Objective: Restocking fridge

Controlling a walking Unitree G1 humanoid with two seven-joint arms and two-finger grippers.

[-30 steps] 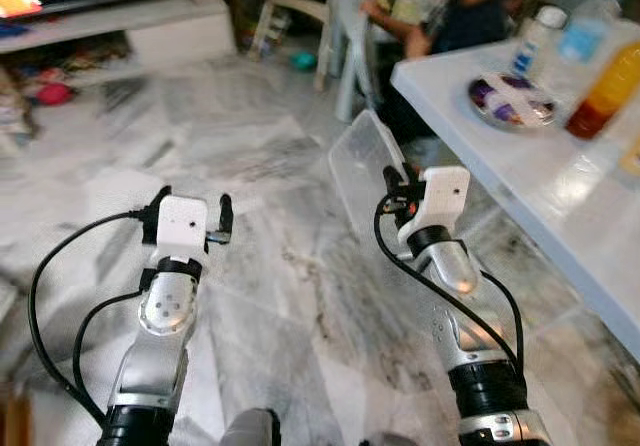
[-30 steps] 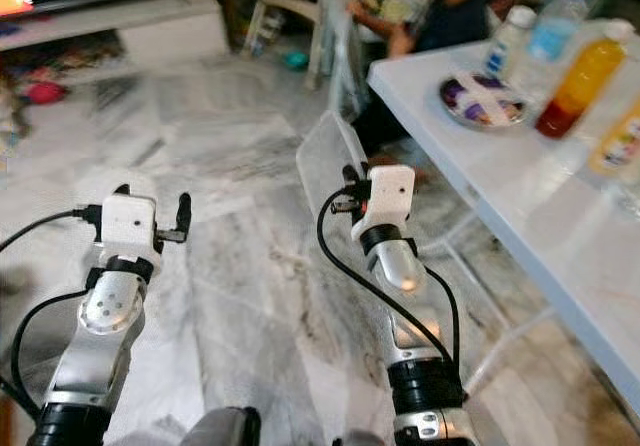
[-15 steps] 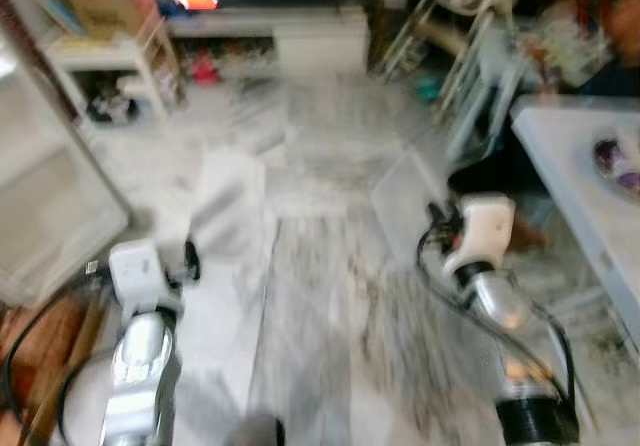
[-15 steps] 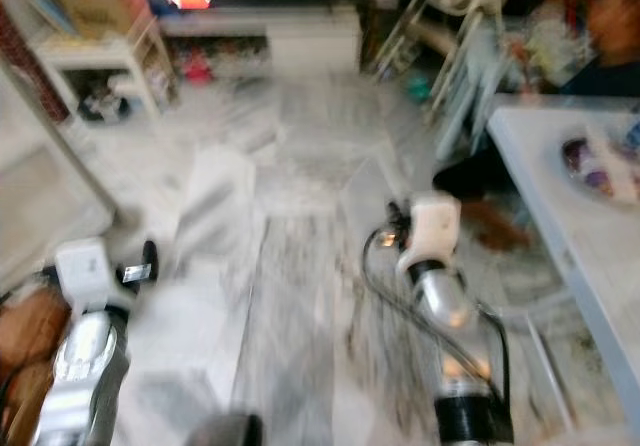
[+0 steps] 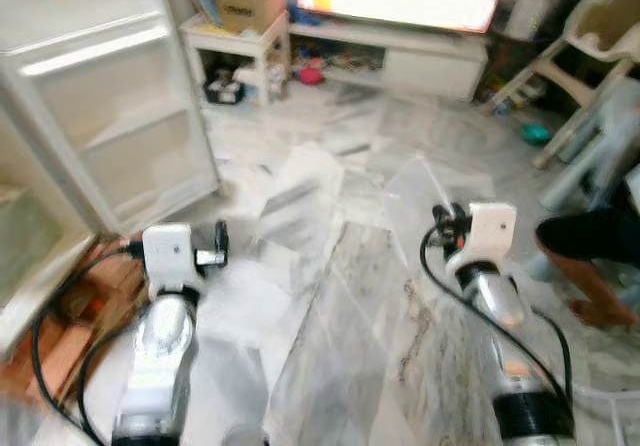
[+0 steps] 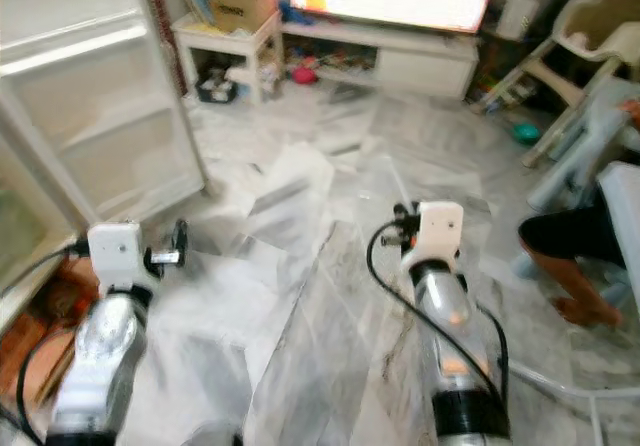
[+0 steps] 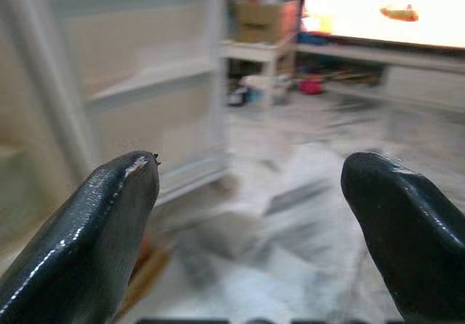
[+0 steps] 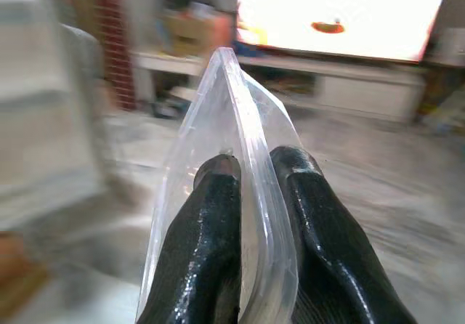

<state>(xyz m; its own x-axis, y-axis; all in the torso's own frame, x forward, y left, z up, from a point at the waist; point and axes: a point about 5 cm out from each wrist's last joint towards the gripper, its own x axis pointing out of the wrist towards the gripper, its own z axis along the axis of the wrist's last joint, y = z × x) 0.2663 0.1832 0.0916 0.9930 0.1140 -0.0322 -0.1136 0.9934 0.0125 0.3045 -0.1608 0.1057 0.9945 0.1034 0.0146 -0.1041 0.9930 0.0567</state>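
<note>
Fridge door [image 5: 110, 106] open at left — right gripper [image 8: 254, 186] clamps clear container [image 8: 240, 120], left gripper [image 7: 251, 186] apart.

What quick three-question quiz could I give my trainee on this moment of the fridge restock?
1. True or false: the right gripper is shut on a clear plastic container.
2. The fridge door stands: A) shut B) open.
3. Fill in: the left gripper is open and holds ____.

Key: 1 true; 2 B; 3 nothing.
</note>
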